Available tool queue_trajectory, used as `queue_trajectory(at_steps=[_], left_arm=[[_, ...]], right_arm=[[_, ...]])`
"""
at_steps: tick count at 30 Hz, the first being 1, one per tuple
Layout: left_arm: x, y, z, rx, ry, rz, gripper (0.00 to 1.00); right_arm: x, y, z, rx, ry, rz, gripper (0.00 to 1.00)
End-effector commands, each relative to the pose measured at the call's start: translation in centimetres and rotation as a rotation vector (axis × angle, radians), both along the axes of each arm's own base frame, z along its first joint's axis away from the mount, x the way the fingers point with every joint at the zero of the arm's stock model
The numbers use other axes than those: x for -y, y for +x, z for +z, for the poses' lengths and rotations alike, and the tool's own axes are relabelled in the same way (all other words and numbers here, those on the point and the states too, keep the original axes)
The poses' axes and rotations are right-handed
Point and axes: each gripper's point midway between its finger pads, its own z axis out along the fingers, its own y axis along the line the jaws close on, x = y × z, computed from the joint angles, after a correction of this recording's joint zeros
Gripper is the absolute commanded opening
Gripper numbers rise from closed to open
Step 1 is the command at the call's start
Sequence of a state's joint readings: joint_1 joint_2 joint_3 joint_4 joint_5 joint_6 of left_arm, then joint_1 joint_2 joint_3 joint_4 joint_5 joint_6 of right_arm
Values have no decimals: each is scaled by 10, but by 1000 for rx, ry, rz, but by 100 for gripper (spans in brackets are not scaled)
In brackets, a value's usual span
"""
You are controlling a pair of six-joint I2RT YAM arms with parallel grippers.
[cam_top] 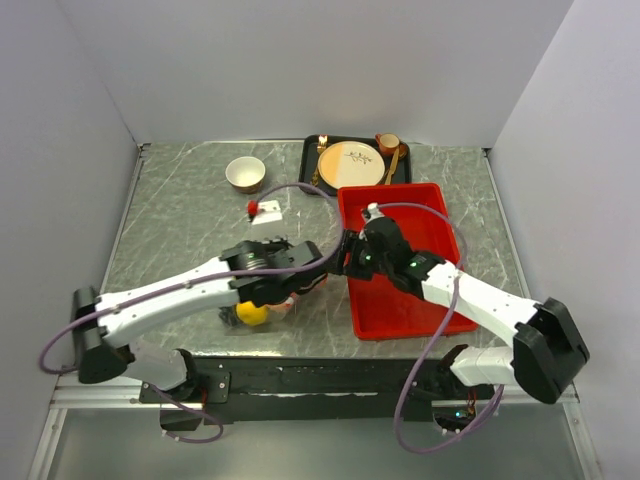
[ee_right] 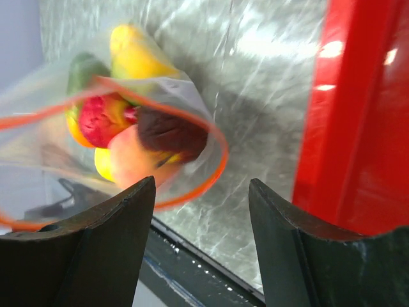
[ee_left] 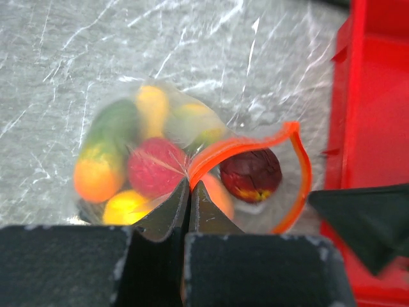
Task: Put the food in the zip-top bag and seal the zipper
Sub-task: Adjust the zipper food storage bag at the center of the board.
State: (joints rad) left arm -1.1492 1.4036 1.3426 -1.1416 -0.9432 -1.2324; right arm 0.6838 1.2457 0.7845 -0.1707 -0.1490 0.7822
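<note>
**Spotter:** Grey marbled tabletop (ee_left: 64,51), plain white walls around it. Your left gripper (ee_left: 190,187): jaws closed tight, pinching the thin orange-red zipper strip (ee_left: 300,169) on the lip of the clear crinkly zip-top bag (ee_left: 192,112).

**Logger:** And your right side?

**Spotter:** Your right gripper (ee_right: 201,185): jaws apart, nothing between them. It hangs over the table just beside the bag's mouth, with the red rectangular plastic tray (ee_right: 358,115) on its other side.

**Logger:** Where is your food?

**Spotter:** Small plastic toy fruits (ee_left: 155,167) are inside the bag, bunched toward the closed end: red, yellow, green and orange pieces. One dark plum (ee_left: 251,174) lies right at the mouth. My read: loading looks finished for you, sealing not begun. The mouth gapes in a wide loop.

**Logger:** Which way does the strip run from your grip?

**Spotter:** From your left pinch the strip curves off toward the tray, so toward your right gripper. The bag's body trails the opposite way, under your left arm. Your right arm is nearer the open stretch of zipper, and it faces straight into the mouth. White slider tab: cannot make it out from any view. Find it before you commit your right fingers to a pull.
</note>
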Motion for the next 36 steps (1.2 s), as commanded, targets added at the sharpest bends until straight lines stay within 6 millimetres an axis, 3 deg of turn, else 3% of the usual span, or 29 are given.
queue_trajectory(at_steps=[1, 5, 7, 11, 14, 16, 17, 19, 20, 23, 26, 29, 31, 36], left_arm=[[-18, -3, 23, 76, -90, 35, 2], [-25, -6, 21, 78, -108, 40, 3], [-27, -7, 20, 81, -114, 44, 3], [-31, -8, 17, 74, -107, 49, 4], [-34, -8, 17, 78, -109, 54, 4], [-38, -9, 18, 80, -111, 58, 5], [-40, -8, 20, 83, -113, 63, 5], [-45, -10, 28, 91, -116, 61, 5], [-47, -11, 33, 98, -126, 63, 5], [-52, -14, 53, 126, -185, 41, 6], [-55, -21, 77, 156, -292, -20, 6], [-55, -32, 98, 183, -378, -143, 8], [-68, -37, 104, 203, -420, -126, 7], [-120, -51, 99, 186, -389, 6, 8]], right_arm=[[-26, 1, 6, -9, 58, 30, 67], [-37, 1, -7, -40, 43, 34, 67], [-39, 2, -10, -46, 37, 29, 60], [-44, 1, -8, -43, 45, 44, 18], [-46, 0, 6, -5, 52, 50, 1], [-52, -5, 19, 37, 46, 84, 0], [-57, -1, 44, 85, 74, 91, 0], [-64, -1, 70, 142, 108, 130, 0], [-72, 0, 96, 186, 152, 149, 0], [-90, 2, 141, 255, 212, 210, 0], [-110, 5, 164, 282, 222, 259, 0], [-133, 6, 173, 268, 237, 317, 0], [-144, 4, 175, 251, 238, 337, 0], [-187, -6, 191, 237, 264, 415, 0]])
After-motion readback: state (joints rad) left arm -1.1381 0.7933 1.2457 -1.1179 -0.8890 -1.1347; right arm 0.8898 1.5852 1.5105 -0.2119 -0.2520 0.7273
